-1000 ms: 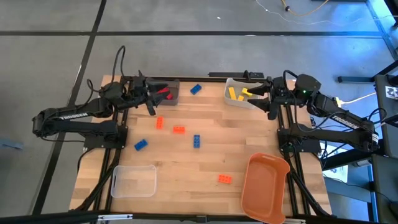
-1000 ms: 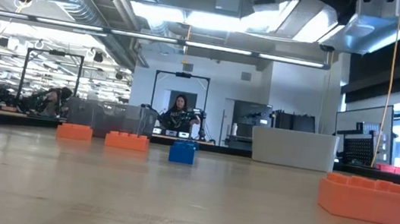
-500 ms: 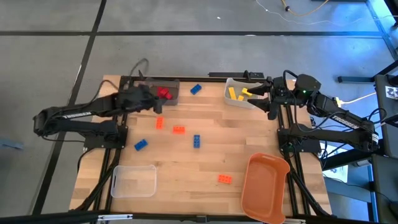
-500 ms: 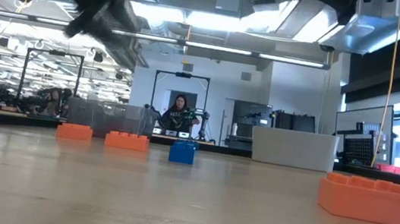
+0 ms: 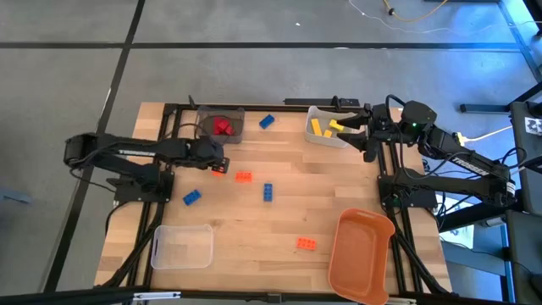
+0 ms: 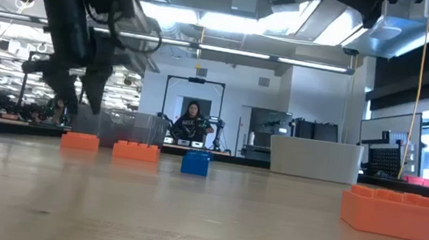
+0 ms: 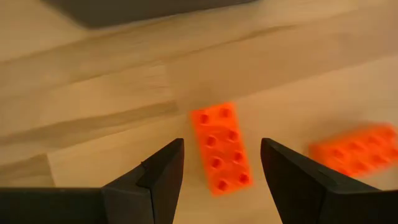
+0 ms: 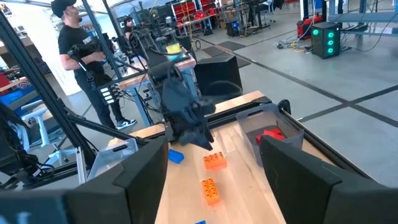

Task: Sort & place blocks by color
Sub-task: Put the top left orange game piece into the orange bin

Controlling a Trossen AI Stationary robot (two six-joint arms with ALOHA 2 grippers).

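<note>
Where it hung by the dark bin [image 5: 222,125] 1 s ago, left end effector [image 7: 221,163] now lower, fingers apart astride orange block [image 7: 220,148].

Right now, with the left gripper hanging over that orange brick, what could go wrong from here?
1. The left gripper is open over the orange brick, which lies slightly askew between the fingers; closing could twist it or pinch it badly.
2. A second orange brick lies close beside it, so a finger coming down might knock it away.
3. The dark bin holding a red block sits just beyond; lifting out carelessly could clip its rim.
</note>
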